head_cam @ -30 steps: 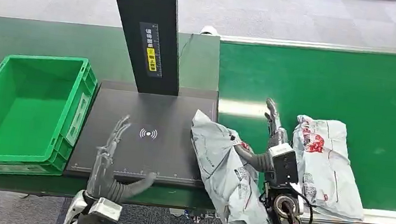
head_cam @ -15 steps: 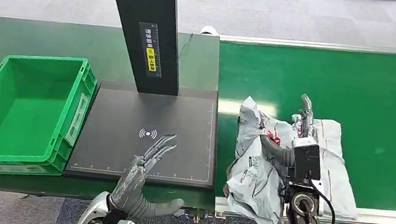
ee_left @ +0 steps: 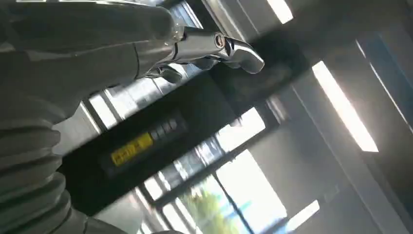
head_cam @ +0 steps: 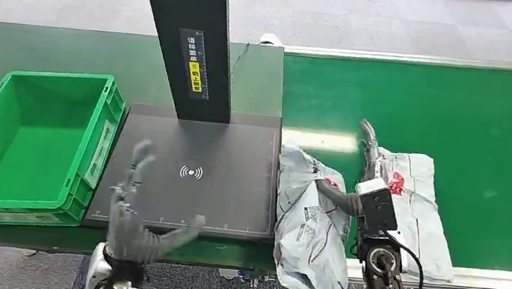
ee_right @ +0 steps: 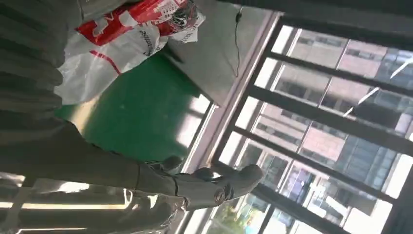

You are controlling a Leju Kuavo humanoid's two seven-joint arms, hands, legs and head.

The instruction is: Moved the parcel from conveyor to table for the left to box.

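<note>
I had the right hand (head_cam: 365,173) wrapped around the grey parcel (head_cam: 313,227), thumb curling over its top and fingers up behind it. The parcel hung at the seam between the green conveyor (head_cam: 487,134) and the table (head_cam: 3,39), its lower end drooping over the near edge, just beside the black scanner pad (head_cam: 188,202) but not yet on it. A second parcel (head_cam: 417,206) lay on the belt, a little to the right of the one I held. In the right wrist view I could see red-and-white wrapping (ee_right: 131,29) close by the hand.

My left hand (head_cam: 134,214) hovered over the near edge of the pad, fingers spread and holding nothing. The green box (head_cam: 105,134) sat at the pad's left side with nothing in it.

By my reckoning the transfer was about half done: the parcel was gripped and off the belt proper, but not yet set down on the table. The handover and boxing were all yet to do.
</note>
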